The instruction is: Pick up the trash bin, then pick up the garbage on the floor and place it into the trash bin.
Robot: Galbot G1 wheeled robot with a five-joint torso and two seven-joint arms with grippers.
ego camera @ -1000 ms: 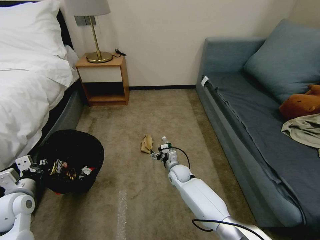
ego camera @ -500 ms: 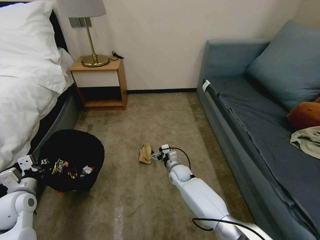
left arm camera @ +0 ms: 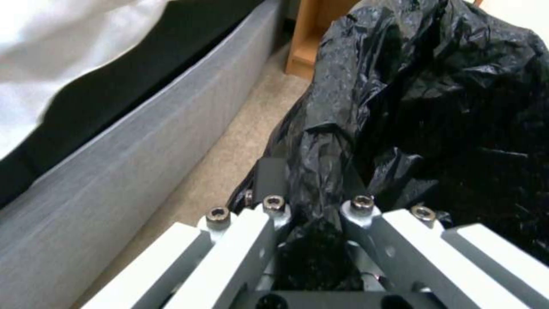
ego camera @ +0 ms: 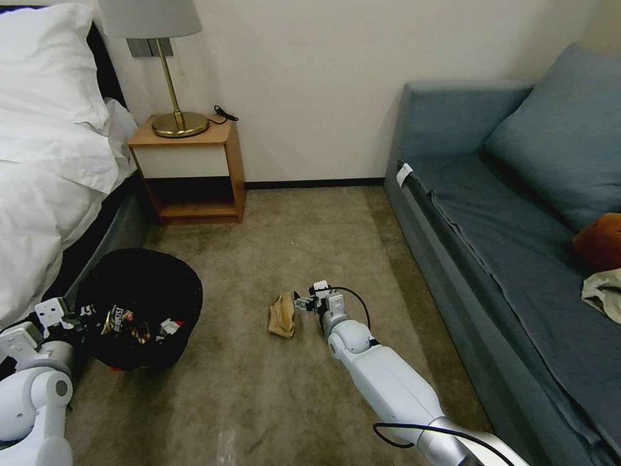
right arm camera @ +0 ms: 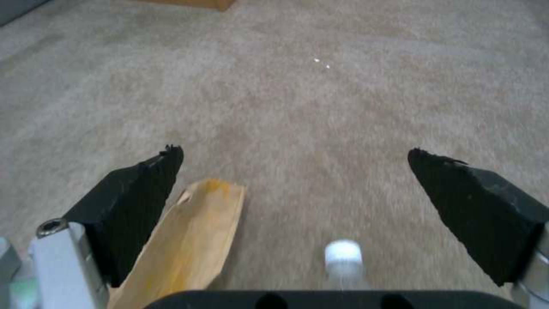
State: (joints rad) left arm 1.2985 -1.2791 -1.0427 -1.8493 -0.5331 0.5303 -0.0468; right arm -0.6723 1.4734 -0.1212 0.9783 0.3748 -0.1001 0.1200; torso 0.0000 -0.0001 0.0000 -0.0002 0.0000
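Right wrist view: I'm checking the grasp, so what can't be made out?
- Bottle: blurred, body cut off by the pincer base.
- Tan paper: lower end hidden by the right pincer.
- Head view: right pincer too small for contact.

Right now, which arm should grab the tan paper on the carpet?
Right. The right gripper hangs open just beside the tan paper, while the left gripper is shut on the trash bin by the bed.

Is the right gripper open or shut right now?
Open. The right gripper has its black fingers spread wide low over the carpet, with the tan paper and the bottle's white cap between them, nothing clamped.
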